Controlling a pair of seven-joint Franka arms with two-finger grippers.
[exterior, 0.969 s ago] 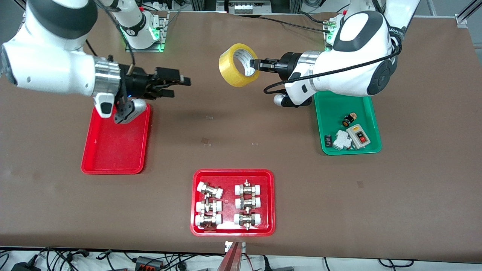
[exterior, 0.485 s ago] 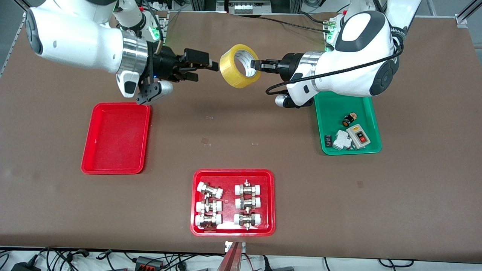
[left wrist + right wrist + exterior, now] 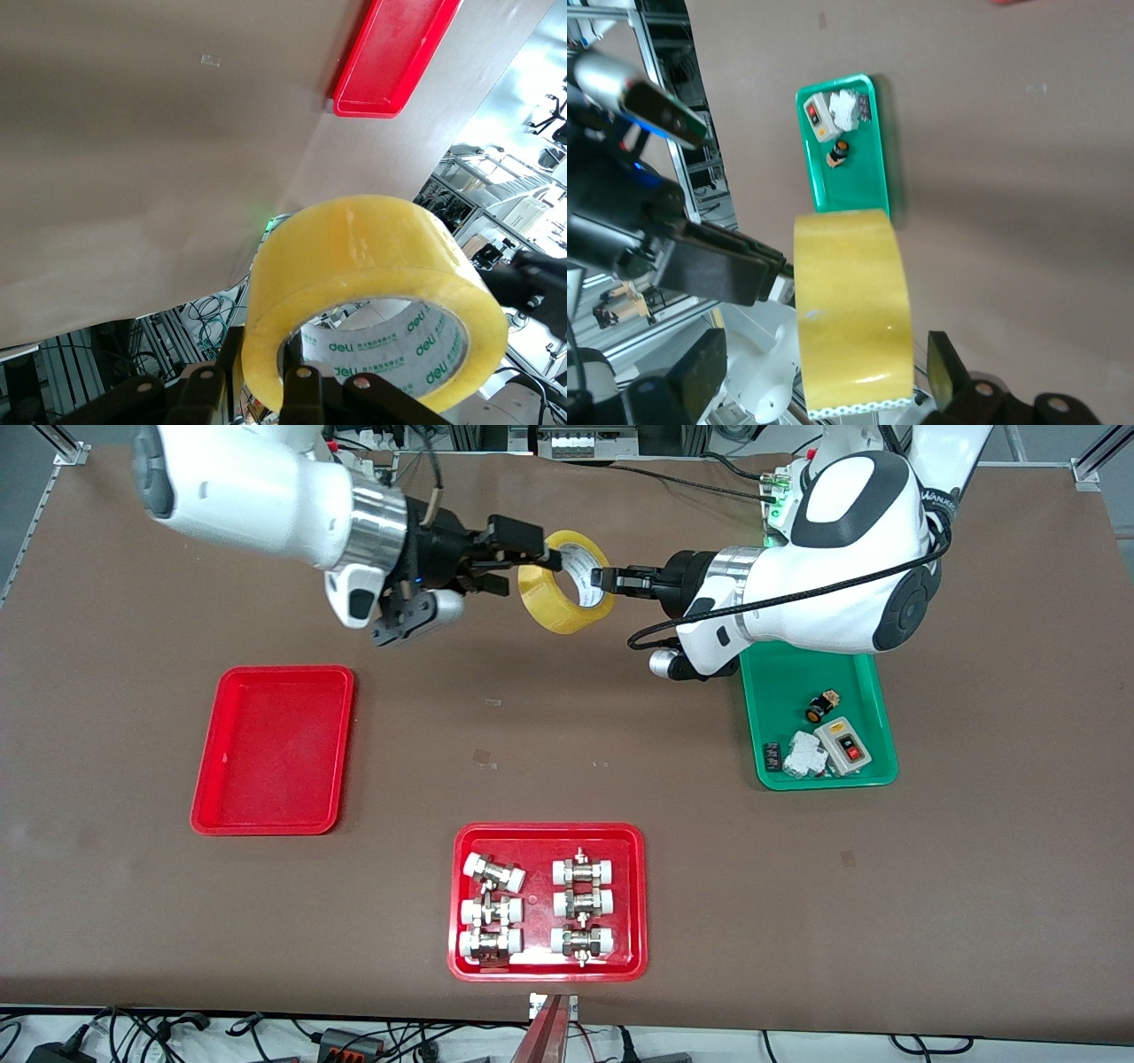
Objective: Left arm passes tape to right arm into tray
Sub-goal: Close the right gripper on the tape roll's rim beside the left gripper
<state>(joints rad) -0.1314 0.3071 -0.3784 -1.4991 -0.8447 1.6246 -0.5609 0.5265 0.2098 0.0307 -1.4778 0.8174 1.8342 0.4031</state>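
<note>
Left gripper (image 3: pixel 609 579): fingertips hidden by the tape (image 3: pixel 565 592) wall; in the left wrist view only the finger bases show, cut by the frame edge. Right gripper (image 3: pixel 540 560): one finger covers part of the tape rim, contact can't be told. Right wrist view shows the tape's lower edge and shows only one finger (image 3: pixel 946 365). Small parts in the green tray (image 3: pixel 780 691) under the left arm (image 3: pixel 833 576) too small to identify; that arm hides the tray's end.
</note>
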